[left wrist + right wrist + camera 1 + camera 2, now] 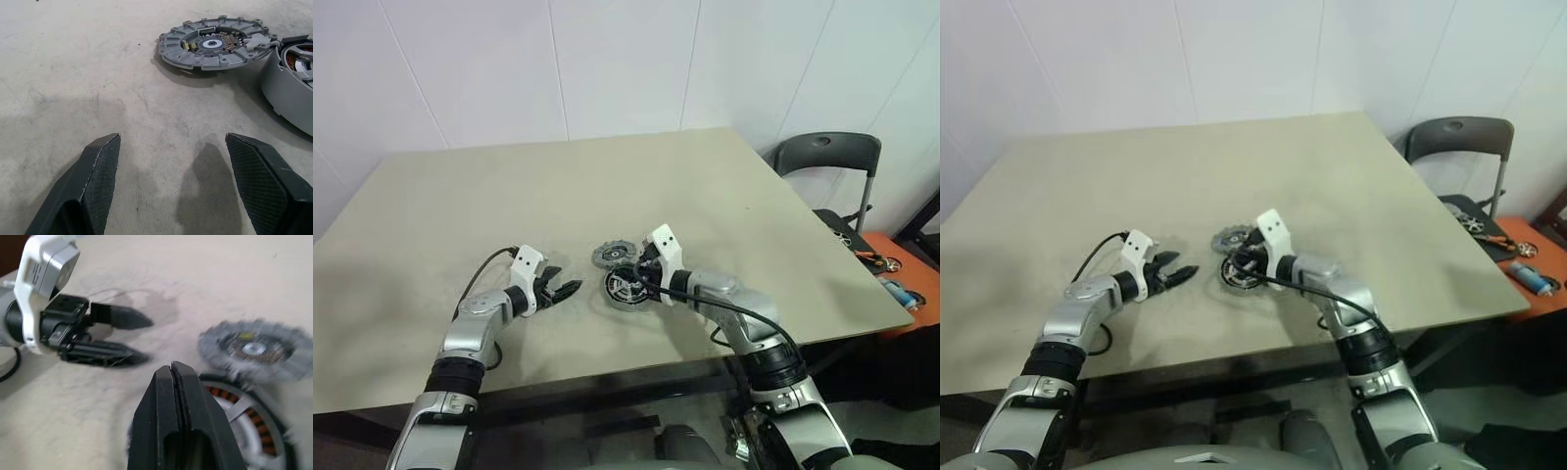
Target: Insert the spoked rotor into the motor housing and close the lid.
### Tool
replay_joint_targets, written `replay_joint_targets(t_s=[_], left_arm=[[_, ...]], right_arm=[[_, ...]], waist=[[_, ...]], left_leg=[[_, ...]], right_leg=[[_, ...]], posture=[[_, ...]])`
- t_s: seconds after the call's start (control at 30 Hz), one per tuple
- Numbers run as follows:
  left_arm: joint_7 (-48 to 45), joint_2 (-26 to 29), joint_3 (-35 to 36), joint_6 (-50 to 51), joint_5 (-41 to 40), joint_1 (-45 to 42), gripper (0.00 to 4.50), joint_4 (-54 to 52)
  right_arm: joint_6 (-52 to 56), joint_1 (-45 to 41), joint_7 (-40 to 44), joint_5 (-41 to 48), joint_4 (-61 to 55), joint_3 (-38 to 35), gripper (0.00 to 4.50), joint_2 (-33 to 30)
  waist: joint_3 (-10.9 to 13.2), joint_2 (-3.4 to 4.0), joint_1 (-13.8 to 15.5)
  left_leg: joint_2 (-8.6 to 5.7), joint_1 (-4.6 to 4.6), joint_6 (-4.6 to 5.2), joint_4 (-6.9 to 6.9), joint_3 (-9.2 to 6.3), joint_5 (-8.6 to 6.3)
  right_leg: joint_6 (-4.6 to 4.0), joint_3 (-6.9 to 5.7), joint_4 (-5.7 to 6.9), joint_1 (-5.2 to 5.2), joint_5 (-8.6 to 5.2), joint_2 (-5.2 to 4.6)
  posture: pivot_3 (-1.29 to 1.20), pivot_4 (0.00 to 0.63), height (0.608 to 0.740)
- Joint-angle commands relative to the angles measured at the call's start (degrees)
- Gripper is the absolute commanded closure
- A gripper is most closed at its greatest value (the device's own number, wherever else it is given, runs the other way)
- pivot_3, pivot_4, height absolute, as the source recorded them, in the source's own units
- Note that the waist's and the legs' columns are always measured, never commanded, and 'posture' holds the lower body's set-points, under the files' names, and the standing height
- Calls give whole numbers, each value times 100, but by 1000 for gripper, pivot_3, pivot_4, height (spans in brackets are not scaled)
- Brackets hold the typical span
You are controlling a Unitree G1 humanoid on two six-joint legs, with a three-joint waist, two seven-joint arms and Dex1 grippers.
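Note:
The motor housing (625, 288) stands on the beige table (509, 196), a squat grey cylinder with copper windings. Pale spokes of the spoked rotor (239, 409) show inside it. The lid (613, 255), a flat grey disc with a notched rim and a small central hub, lies flat on the table just behind the housing. My right gripper (173, 367) is shut with nothing between its fingers and hovers just above the housing's rim. My left gripper (173, 139) is open and empty, low over the table to the left of the housing, pointing at it.
A dark chair (827, 157) stands past the table's right edge. Beside it an orange surface (901, 284) holds small tools. Bare tabletop stretches behind and to the left of the parts. A black cable (480, 274) loops by my left wrist.

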Motion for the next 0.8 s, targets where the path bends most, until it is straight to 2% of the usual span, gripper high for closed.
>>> replay_joint_targets(t_s=[0.03,0.13,0.23,0.4,0.53,0.67,0.8], left_arm=[[34,6,-22,64,46,45,858,81],[29,19,-8,38,50,29,858,128],[29,37,5,20,48,9,858,171],[20,40,-7,12,45,15,858,178],[-19,0,-13,-53,27,-21,858,220],[-444,-24,171,65,-407,-191,858,-27],[-903,143,404,735,-1101,-379,858,-817]], right_arm=[[-351,-10,-21,-352,333,247,4477,-149],[-747,170,-45,-846,626,693,4477,-325],[-893,287,-151,-1037,887,773,4477,-337],[-617,181,-122,-583,527,307,4477,-119],[-12,-349,49,179,9,-352,4477,48],[196,-845,752,349,-511,-168,4477,-544],[-295,-946,1543,-39,-659,482,4477,-1385]], waist=[[0,1,0],[-2,6,-3],[-9,0,-13],[-16,-10,-53],[-6,5,-50],[15,31,-33],[14,21,5]], left_leg=[[0,0,0,-2,0,0],[0,-1,0,-3,1,0],[0,9,0,0,1,0],[0,12,-1,6,1,0],[0,5,-1,5,-2,0],[0,-10,-1,6,-1,0],[0,-74,0,3,-13,0]], right_leg=[[0,0,-2,0,0,0],[0,1,-3,-1,0,0],[0,0,-3,8,-1,0],[0,0,-6,18,-1,0],[0,0,-3,9,-1,0],[1,0,-3,-4,0,-1],[7,-13,-20,-50,3,-1]], posture=[[0,0,740],[0,0,740],[0,0,740],[0,0,740],[0,0,740],[0,0,740],[0,0,740]])
